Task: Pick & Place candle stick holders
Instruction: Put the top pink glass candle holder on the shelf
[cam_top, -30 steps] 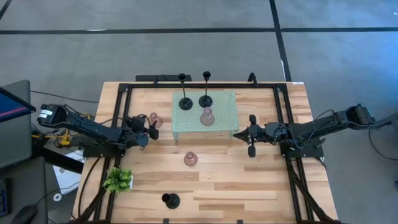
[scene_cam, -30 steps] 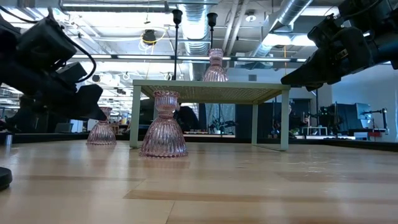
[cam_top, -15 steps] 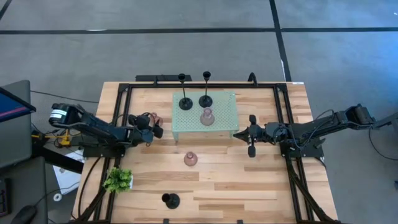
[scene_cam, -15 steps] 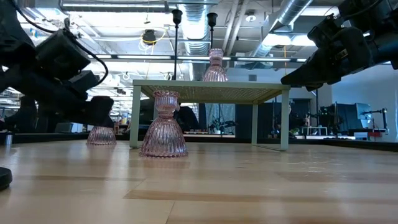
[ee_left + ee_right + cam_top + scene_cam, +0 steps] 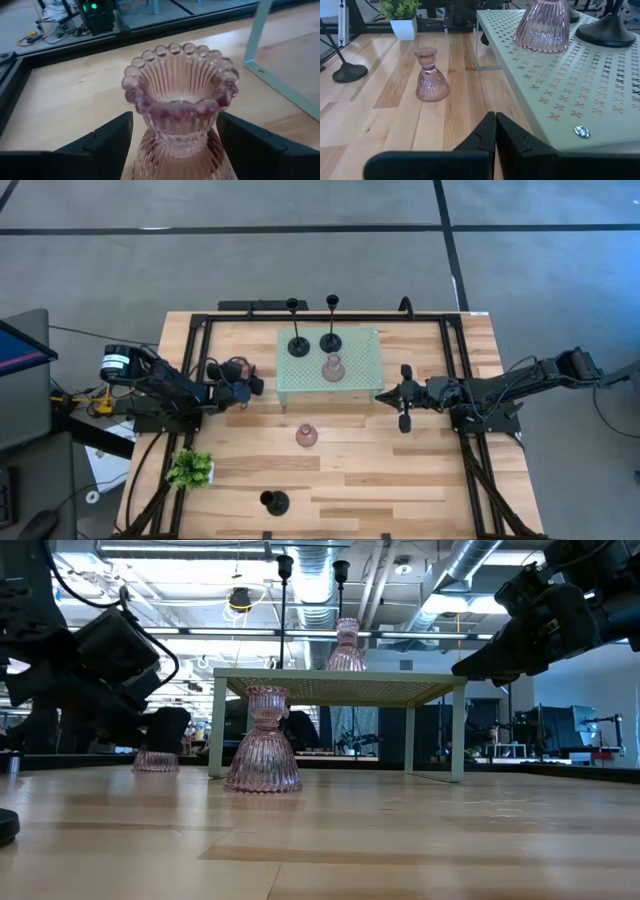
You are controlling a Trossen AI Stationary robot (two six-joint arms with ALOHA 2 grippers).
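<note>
Right now your left gripper (image 5: pixel 172 145) has its jaws apart either side of a pink holder (image 5: pixel 179 107) on the table (image 5: pixel 400 470) beside the stand (image 5: pixel 355 380), poised to clamp, while your right gripper (image 5: pixel 495 131) waits with jaws together.

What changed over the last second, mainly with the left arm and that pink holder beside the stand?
The left gripper dropped and pushed in toward the stand, so its open fingers now straddle the pink holder on the table's left; no grip visible yet. Unchanged: the right gripper, shut beside the stand, the holders on the stand, the pink one mid-table and the black one at the near edge.
</note>
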